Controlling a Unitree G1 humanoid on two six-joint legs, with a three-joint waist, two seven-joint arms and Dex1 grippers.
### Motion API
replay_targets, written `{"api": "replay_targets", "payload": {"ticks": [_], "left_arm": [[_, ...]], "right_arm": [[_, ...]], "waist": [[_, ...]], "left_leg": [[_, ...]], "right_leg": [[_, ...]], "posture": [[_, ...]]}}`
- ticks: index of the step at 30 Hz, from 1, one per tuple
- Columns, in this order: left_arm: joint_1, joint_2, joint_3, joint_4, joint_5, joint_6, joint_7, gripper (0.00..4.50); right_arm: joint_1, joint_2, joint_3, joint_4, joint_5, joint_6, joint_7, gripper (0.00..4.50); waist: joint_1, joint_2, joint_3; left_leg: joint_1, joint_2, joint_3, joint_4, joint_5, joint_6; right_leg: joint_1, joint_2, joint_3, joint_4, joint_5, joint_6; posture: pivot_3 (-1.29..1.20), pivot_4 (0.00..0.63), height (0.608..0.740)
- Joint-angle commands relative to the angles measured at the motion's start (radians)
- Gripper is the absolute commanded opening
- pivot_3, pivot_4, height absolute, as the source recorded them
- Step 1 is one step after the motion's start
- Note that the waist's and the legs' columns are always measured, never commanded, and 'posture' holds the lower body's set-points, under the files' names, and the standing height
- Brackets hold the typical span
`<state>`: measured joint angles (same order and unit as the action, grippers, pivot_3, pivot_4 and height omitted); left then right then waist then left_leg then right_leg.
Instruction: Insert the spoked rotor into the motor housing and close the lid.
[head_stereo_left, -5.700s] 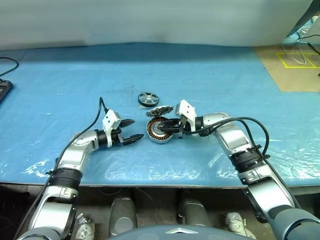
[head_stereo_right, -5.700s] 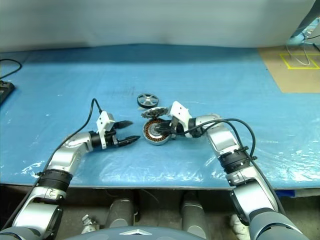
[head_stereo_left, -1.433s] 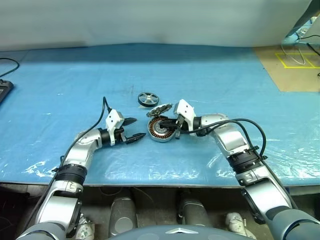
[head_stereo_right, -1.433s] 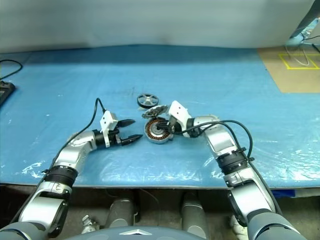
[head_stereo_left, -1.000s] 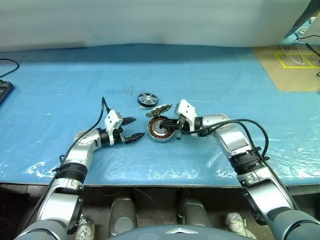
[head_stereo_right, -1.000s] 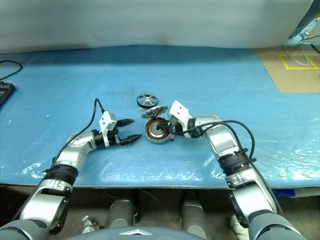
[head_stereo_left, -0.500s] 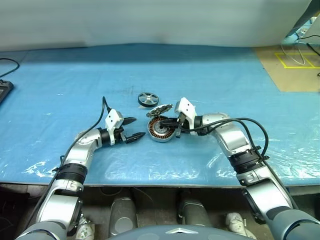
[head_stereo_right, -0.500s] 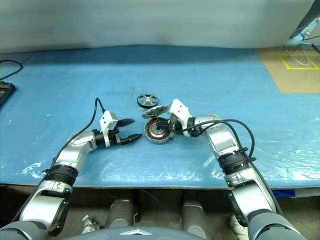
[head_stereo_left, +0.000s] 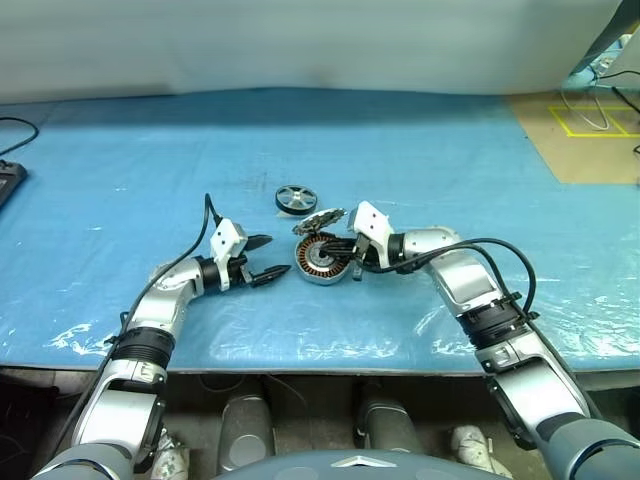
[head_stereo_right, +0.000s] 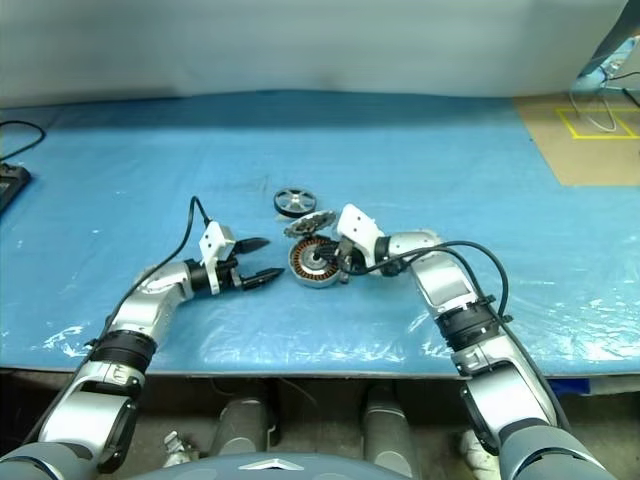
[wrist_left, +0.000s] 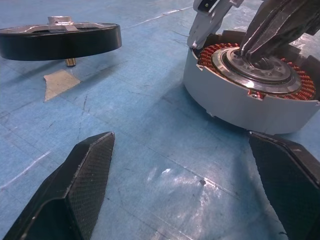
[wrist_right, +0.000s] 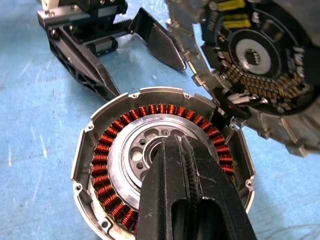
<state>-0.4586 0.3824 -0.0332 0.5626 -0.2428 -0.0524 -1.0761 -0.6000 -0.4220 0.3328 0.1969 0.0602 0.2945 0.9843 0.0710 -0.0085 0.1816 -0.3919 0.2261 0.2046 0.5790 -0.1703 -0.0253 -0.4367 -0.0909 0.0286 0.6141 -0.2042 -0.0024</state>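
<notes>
Right claw (wrist_right: 192, 165) is pinched shut with its tips planted on the hub of the motor housing (head_stereo_left: 322, 260), which looks like a way of pinning the puck to the counter (head_stereo_left: 420, 140) rather than holding anything. The lid (wrist_right: 260, 60) stands tipped open just beyond those tips, leaving the copper coils bare. Left claw (head_stereo_left: 262, 258) gapes wide and empty, just beside the housing. The spoked rotor (head_stereo_left: 296, 198) waits on the counter beyond both claws, not yet picked up.
</notes>
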Motion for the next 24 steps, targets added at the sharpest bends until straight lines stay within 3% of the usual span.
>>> {"api": "replay_targets", "payload": {"ticks": [1,17,24], "left_arm": [[0.013,-0.003,-0.001,-0.032,-0.004,0.017,0.001,4.50],[0.015,-0.006,-0.004,-0.086,-0.006,0.073,0.001,4.50],[0.008,-0.005,0.000,-0.075,-0.003,0.071,0.001,4.50]], "right_arm": [[0.032,-0.032,0.043,0.005,-0.066,0.028,-0.009,0.03],[0.067,-0.067,0.065,-0.072,-0.084,0.078,-0.002,0.03],[0.059,-0.035,0.000,-0.159,0.022,0.160,0.020,0.03]], "waist": [[0.000,0.000,0.000],[0.005,-0.002,-0.001],[0.007,-0.002,-0.001]], "left_leg": [[0.001,0.000,0.000,0.000,0.000,0.000],[0.002,-0.001,0.000,-0.004,0.000,0.000],[0.001,-0.001,0.000,-0.004,0.000,0.000]], "right_leg": [[0.001,0.000,0.000,-0.001,0.000,0.000],[0.005,-0.002,0.000,-0.007,0.000,0.000],[0.005,-0.002,0.000,-0.007,-0.001,0.001]], "posture": [[0.00,0.150,0.740],[0.00,0.150,0.740],[0.00,0.150,0.740]]}}
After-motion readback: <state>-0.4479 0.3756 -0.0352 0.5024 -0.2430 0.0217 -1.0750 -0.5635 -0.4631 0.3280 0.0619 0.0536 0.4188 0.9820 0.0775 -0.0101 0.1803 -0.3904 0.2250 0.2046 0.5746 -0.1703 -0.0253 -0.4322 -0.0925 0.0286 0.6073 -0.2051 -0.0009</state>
